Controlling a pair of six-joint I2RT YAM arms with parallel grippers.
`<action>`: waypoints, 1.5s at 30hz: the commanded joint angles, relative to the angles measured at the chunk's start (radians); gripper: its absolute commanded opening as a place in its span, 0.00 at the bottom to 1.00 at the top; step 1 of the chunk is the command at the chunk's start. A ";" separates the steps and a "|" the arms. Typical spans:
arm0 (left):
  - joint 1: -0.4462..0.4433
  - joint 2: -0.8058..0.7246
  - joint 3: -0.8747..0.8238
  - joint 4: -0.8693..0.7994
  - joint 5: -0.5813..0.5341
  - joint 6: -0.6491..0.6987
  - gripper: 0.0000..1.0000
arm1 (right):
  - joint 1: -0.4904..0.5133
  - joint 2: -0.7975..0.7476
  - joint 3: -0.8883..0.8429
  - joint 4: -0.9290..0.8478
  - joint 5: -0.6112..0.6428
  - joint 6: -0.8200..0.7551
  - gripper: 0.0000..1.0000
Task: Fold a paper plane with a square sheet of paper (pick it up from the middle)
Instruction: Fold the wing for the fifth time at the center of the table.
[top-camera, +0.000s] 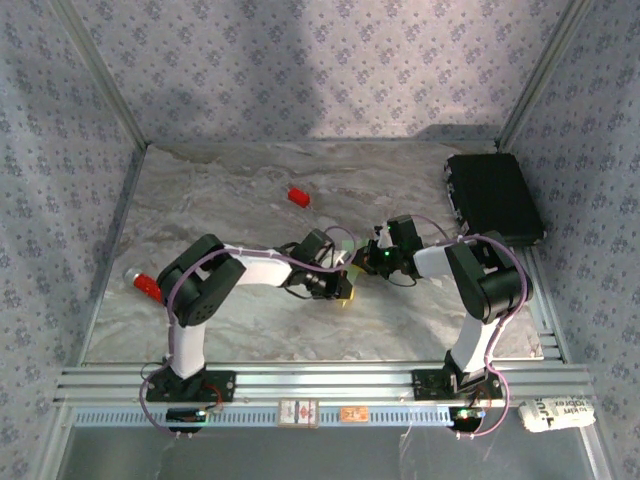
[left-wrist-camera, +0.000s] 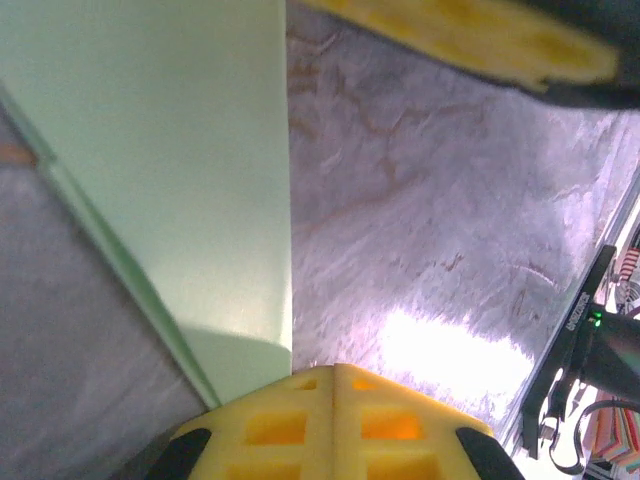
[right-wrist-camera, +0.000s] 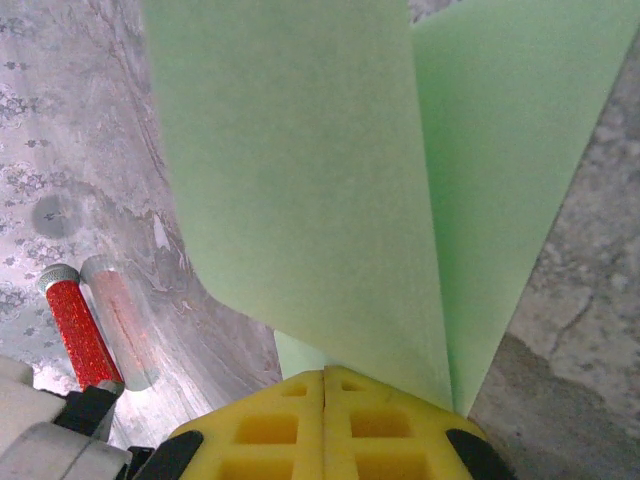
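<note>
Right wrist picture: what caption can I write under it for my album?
Yellow fingers pinch a folded pale-green sheet of paper; a red tube lies on the table.

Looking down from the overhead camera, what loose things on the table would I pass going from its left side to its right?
red cylinder with a pale end → small red block → pale-green sheet of paper → flat black case

Leaving far-left stretch of the table (top-camera: 200, 180) open; blocking far-right corner with black case (top-camera: 494, 197), back-centre with small red block (top-camera: 298, 196).
</note>
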 joint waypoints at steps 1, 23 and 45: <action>-0.017 -0.024 -0.040 -0.136 0.025 0.027 0.01 | -0.007 0.038 -0.031 -0.134 0.127 -0.033 0.06; 0.001 -0.249 -0.100 -0.026 0.015 -0.056 0.00 | -0.009 0.006 -0.043 -0.137 0.130 -0.027 0.06; 0.029 0.037 0.182 -0.109 -0.115 -0.013 0.01 | -0.009 0.002 -0.049 -0.120 0.124 -0.014 0.07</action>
